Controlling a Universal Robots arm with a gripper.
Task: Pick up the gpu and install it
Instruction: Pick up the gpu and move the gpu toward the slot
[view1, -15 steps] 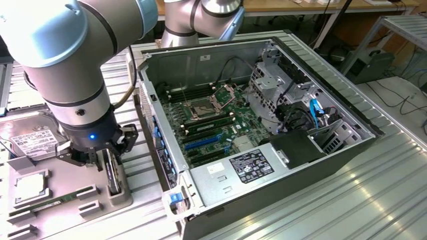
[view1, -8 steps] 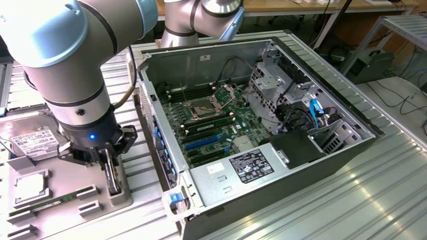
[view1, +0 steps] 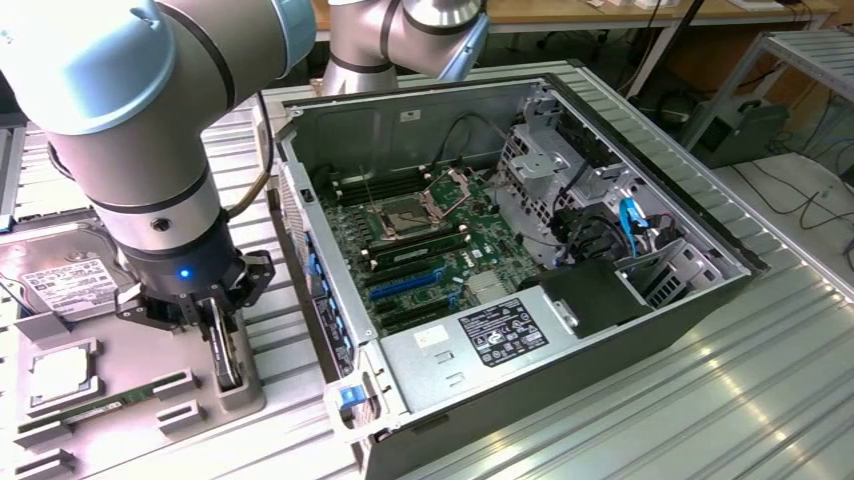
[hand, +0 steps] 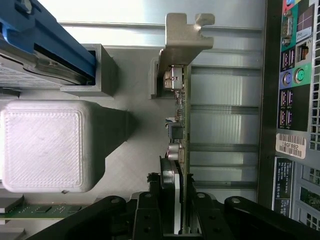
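The gripper (view1: 218, 335) points straight down over the grey parts holder (view1: 134, 360), at eight o'clock of the open computer case (view1: 641, 360) in the exterior view. Its fingers (hand: 150, 215) are set narrow and clamp the gpu (hand: 181, 107) from both sides. The card stands on edge in the holder, with its silver bracket (hand: 184, 37) at the end away from the gripper. A hard drive (view1: 60, 285) lies at ten o'clock of the gripper and a memory stick (view1: 83, 408) at seven o'clock. The case's rear ports (hand: 292, 75) are near the card, and the motherboard (view1: 427, 240) lies exposed inside.
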